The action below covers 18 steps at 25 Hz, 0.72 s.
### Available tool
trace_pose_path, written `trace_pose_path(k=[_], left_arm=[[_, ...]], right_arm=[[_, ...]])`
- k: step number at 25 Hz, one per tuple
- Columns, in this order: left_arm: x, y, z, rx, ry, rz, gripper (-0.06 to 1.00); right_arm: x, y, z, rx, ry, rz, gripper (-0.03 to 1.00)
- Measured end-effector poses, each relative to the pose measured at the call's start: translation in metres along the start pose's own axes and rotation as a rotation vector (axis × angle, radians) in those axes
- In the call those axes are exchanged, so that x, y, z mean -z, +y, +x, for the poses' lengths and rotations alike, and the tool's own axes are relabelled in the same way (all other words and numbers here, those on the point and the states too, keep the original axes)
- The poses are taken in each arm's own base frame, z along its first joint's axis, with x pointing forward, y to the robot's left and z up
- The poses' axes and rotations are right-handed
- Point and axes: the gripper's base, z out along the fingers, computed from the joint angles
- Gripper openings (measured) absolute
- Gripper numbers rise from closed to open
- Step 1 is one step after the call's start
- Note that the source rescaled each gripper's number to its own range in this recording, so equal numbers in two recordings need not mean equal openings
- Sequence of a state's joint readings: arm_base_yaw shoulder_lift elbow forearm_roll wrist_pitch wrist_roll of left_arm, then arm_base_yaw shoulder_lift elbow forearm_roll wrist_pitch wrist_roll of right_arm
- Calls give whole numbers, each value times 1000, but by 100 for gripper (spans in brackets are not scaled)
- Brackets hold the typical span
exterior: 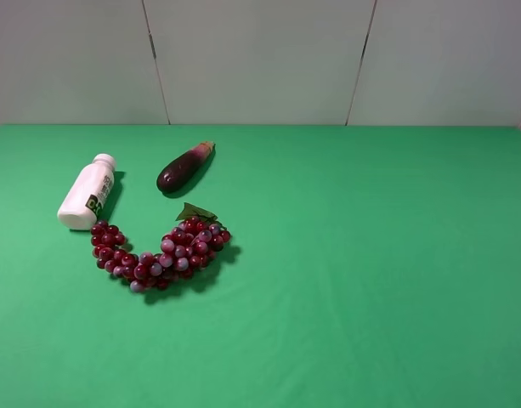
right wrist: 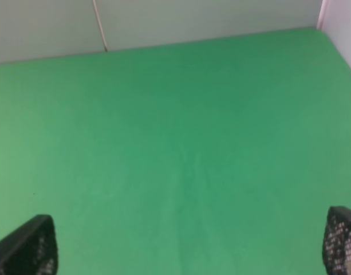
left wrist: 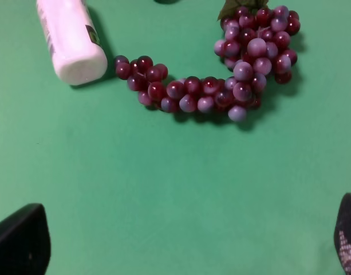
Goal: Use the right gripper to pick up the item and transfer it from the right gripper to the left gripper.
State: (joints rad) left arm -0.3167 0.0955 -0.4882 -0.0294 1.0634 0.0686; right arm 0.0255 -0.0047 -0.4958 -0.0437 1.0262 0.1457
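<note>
A: Where does the bottle (exterior: 87, 193) sit for the first step?

B: On the green tabletop (exterior: 370, 255), lying flat just beside the grape bunch (exterior: 162, 253), its base touching or nearly touching the tail of the bunch. The eggplant (exterior: 184, 167) lies near the bunch too, on the side away from the camera.

A: And which way does the bottle point?

B: Its long axis runs away from the grapes, white cap at the far end and flat base toward them, tilted slightly toward the eggplant.

A: The grippers?

B: The right gripper (right wrist: 189, 252) stands wide open over bare cloth, well apart from the grapes. The left gripper (left wrist: 189, 243) is also spread wide, near the bunch.

A: So the pick?

B: The right gripper should probably cross over and close across the bottle's body, square to that axis, on the half away from the grapes, leaving one end free for the handover.
</note>
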Motion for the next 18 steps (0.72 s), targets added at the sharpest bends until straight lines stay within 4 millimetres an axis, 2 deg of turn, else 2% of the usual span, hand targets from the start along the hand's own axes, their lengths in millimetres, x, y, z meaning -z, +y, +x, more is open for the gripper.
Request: trace_pose_path(k=[5, 18], left_arm=[[0, 0, 0, 21, 1, -32, 100], [0, 4, 0, 194, 11, -294, 100]], right_arm=[[0, -1, 0, 4, -1, 6, 100], [0, -2, 0, 14, -3, 23, 100]])
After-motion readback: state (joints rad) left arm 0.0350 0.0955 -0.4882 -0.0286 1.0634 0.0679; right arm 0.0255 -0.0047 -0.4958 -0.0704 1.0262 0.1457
